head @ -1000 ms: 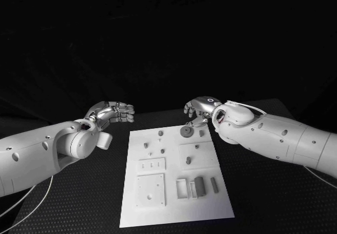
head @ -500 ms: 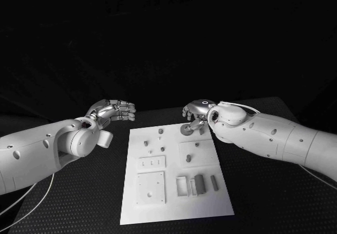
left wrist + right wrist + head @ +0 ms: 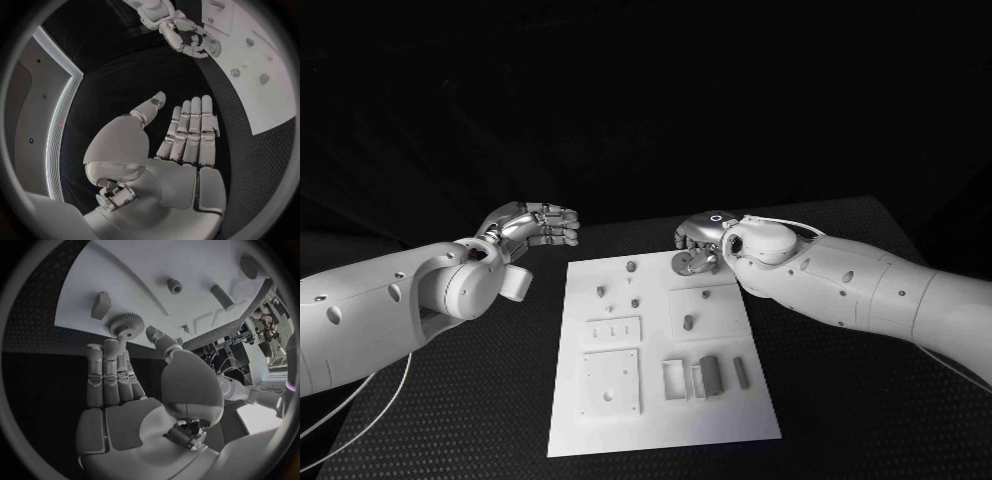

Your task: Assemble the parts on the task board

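Right wrist view: the right hand [image 3: 125, 390] reaches around a grey gear [image 3: 127, 325] at its fingertips, on the task board [image 3: 187, 270] near its far edge. Beyond the board's opposite side, the left hand [image 3: 534, 226] hovers empty, fingers loosely curled.

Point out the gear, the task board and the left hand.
gear [image 3: 127, 325], right wrist view, toothed rim.
task board [image 3: 740, 425], head view, bare near corner.
left hand [image 3: 187, 135], left wrist view, its fingers.

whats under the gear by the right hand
The gear by the right hand lies near the far edge of the task board, near a small block. Whether a peg or hole lies beneath it is covered by the gear itself.
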